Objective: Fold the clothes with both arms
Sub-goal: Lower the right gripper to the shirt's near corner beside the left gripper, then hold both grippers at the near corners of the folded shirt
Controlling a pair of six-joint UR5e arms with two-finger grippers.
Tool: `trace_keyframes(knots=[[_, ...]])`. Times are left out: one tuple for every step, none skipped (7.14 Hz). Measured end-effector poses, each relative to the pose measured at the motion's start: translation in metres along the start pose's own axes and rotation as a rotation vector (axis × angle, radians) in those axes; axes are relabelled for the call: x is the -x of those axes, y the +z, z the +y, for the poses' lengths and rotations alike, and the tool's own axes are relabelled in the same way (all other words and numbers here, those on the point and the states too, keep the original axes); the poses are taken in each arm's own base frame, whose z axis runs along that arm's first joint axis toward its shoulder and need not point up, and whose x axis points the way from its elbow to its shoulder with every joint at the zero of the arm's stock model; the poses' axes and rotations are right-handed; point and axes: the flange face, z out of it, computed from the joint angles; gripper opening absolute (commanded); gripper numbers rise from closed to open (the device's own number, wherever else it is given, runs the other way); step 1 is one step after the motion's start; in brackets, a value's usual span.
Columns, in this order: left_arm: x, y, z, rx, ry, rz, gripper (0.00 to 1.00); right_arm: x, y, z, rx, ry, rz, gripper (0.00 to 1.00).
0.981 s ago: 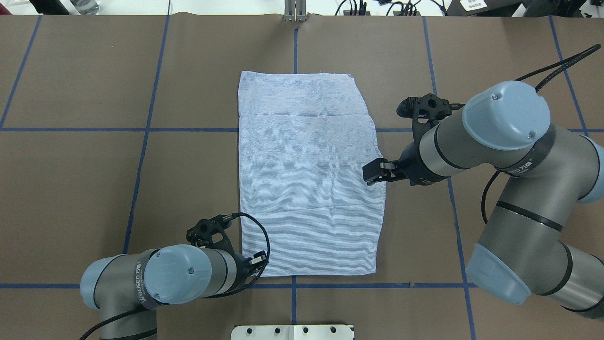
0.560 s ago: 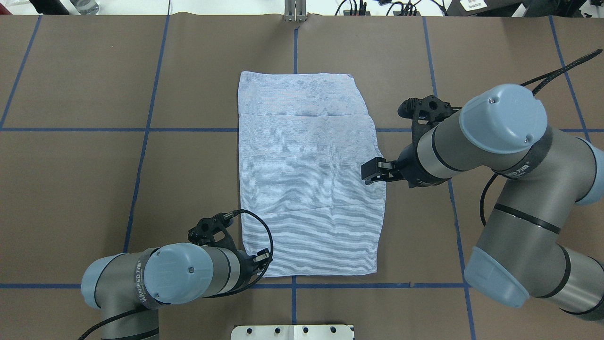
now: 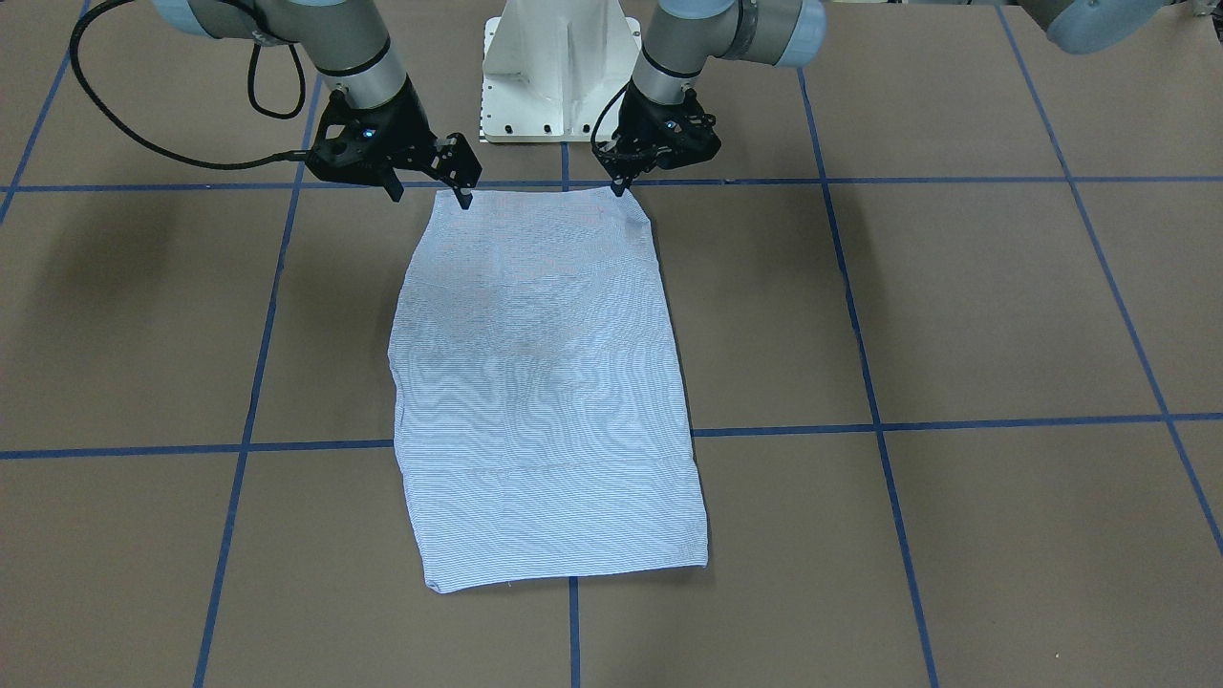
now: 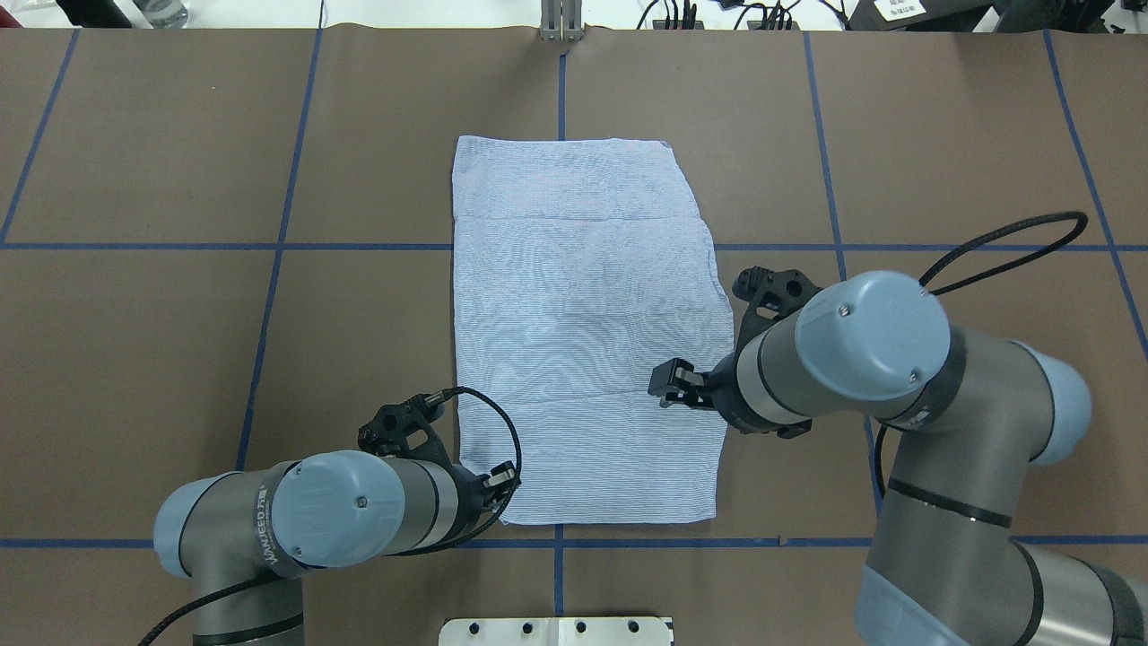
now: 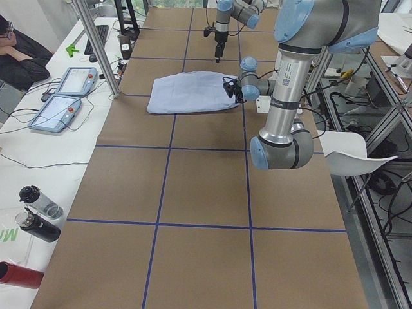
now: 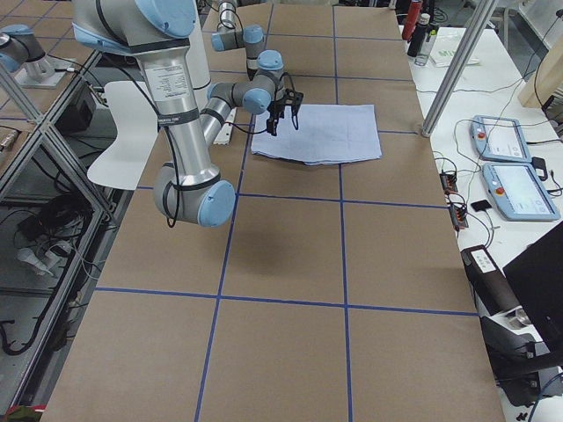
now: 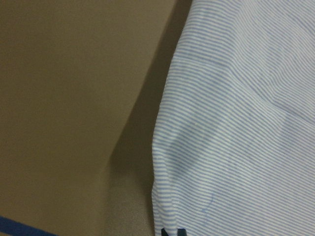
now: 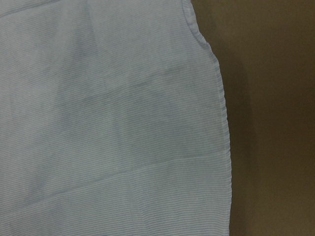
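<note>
The light blue striped shirt [image 4: 583, 332] lies folded into a flat rectangle on the brown table, also in the front view [image 3: 545, 382]. Collar, buttons and pocket are hidden. My left gripper [image 4: 504, 475] sits at the shirt's near left corner [image 3: 618, 186]. Its fingertips [image 7: 171, 231] are together on the cloth edge, which is slightly raised with a shadow under it. My right gripper [image 4: 671, 381] hangs open above the shirt's right edge [image 3: 430, 196], holding nothing. The right wrist view shows only the shirt [image 8: 108, 128] and bare table.
The white pedestal base [image 3: 559, 67] stands just behind the shirt's near edge. Blue tape lines [image 4: 269, 247] grid the table. A metal post [image 4: 562, 22] stands at the far edge. Teach pendants [image 5: 71, 80] and bottles [image 5: 35, 212] lie beyond the far side.
My right arm has swung back toward the robot along the shirt's right edge, and its gripper now hangs further in over the cloth. My left gripper has edged slightly right at the corner.
</note>
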Motion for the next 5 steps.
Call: trace_keyframes(knots=[[0.0,-0.001,-0.002,-0.002,-0.002,0.001,0.0,-0.001,0.016,0.016,0.004,0.051,0.024,1.0],[-0.001,-0.002,-0.003,-0.003,-0.003,0.003,0.0,-0.003,0.028,0.029,0.011,0.11,0.044,1.0],[-0.002,-0.003,-0.004,-0.004,-0.003,0.006,0.0,-0.004,0.041,0.042,0.019,0.162,0.065,1.0],[-0.003,-0.005,-0.005,-0.005,-0.004,0.01,0.0,-0.002,0.055,0.053,0.019,0.204,0.083,1.0],[-0.003,-0.006,-0.006,-0.005,-0.005,0.011,0.0,0.001,0.067,0.058,0.013,0.244,0.096,1.0]])
